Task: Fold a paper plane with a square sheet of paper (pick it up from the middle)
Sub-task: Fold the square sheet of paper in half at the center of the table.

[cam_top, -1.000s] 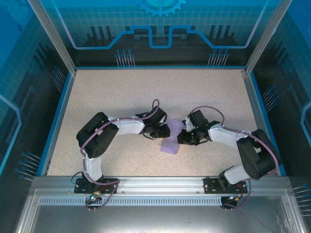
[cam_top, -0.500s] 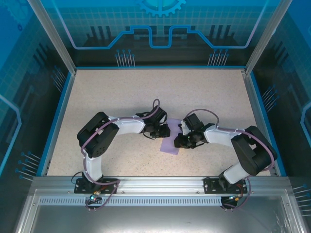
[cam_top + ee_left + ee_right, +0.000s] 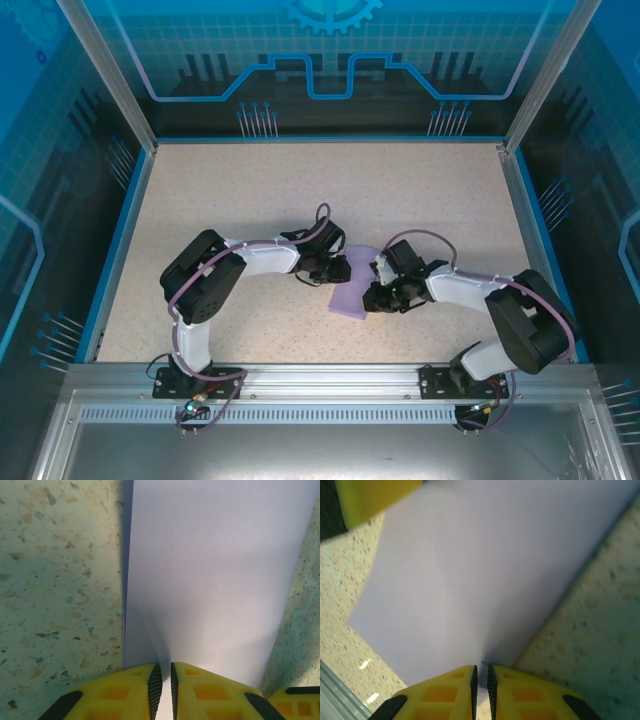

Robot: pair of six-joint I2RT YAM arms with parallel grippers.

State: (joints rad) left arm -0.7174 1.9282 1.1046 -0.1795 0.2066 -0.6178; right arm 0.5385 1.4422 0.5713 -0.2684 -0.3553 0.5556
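Observation:
The lavender square sheet of paper lies mid-table between the two arms, its near end resting on the table. My left gripper is shut on the paper's left edge. In the left wrist view the plain paper spreads away from the pinching gripper. My right gripper is shut on the right edge. In the right wrist view the paper runs out from between that gripper's pads, and a yellow finger of the left gripper shows at the top left. No creases are visible.
The speckled beige table is bordered by blue walls at the left and right. A metal rail carrying both arm bases runs along the near edge.
The right arm has shifted, bringing its gripper a little nearer the front with the paper's edge in it. The left arm has stayed put.

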